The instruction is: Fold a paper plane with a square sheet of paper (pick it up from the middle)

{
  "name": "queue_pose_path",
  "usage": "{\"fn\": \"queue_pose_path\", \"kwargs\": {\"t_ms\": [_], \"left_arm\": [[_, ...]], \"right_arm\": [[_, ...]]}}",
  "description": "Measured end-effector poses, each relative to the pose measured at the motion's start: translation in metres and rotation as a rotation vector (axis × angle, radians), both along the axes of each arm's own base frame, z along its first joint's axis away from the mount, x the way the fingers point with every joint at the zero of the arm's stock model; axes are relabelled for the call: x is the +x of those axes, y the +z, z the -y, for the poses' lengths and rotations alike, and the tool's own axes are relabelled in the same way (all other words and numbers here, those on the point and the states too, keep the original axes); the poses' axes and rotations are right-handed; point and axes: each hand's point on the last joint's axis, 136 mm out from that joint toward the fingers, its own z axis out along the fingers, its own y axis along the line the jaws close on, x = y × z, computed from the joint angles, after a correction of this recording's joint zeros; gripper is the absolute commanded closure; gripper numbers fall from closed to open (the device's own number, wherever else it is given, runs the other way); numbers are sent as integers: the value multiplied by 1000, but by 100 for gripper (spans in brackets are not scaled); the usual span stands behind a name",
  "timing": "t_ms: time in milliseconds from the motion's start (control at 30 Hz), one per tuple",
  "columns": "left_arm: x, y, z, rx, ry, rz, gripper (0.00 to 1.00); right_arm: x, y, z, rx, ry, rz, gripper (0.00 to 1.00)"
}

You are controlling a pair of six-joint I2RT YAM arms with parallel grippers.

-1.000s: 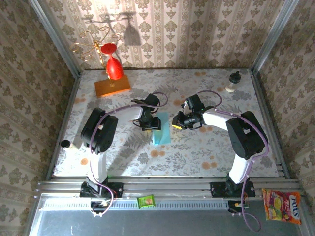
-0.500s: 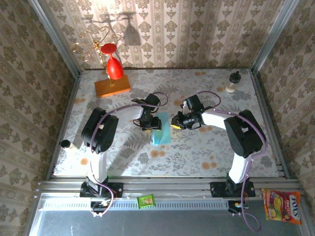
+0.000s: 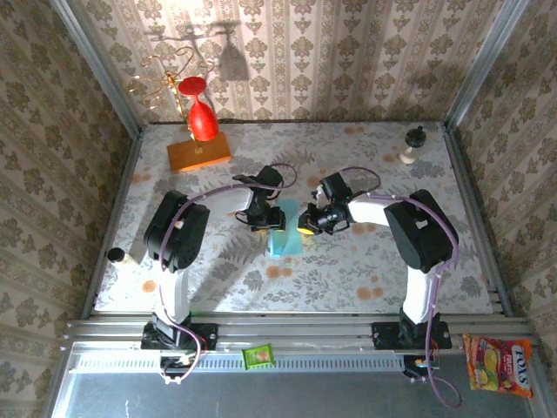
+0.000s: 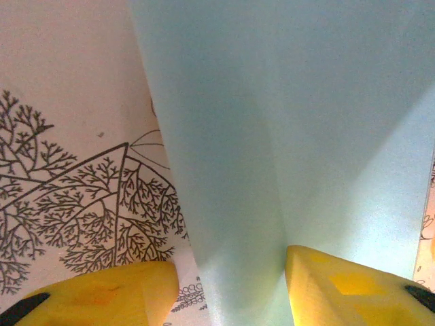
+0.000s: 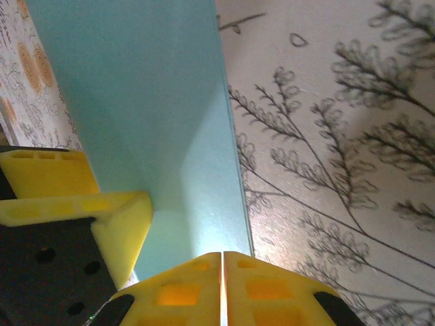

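Top external — folded light-blue sheet (image 3: 285, 239), long axis near-to-far; pointing end unclear. Left gripper (image 3: 267, 221) jaws parted astride one edge — right gripper (image 3: 306, 226) clenched at the other.

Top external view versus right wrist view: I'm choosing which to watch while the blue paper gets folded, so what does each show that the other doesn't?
Top external: the whole flowered table, an orange block and a red glass at its far left, and a green packet on the near rail. Right wrist: the right claw closed to a thin seam at the near edge of the paper, and a shadow edge across the sheet. Shared: the light-blue paper lying on the table at the right claw.
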Motion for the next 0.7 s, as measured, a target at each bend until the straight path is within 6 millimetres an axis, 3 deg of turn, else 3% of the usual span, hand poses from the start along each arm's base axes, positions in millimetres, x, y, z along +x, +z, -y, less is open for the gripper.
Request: {"fn": "queue_pose_path", "kwargs": {"t_ms": [500, 700], "left_arm": [[-1, 0, -1, -1, 1, 0, 49], [3, 16, 2, -106, 14, 34, 46]], "right_arm": [[4, -9, -10, 0, 39, 2, 90], [4, -11, -7, -18, 53, 19, 90]]}}
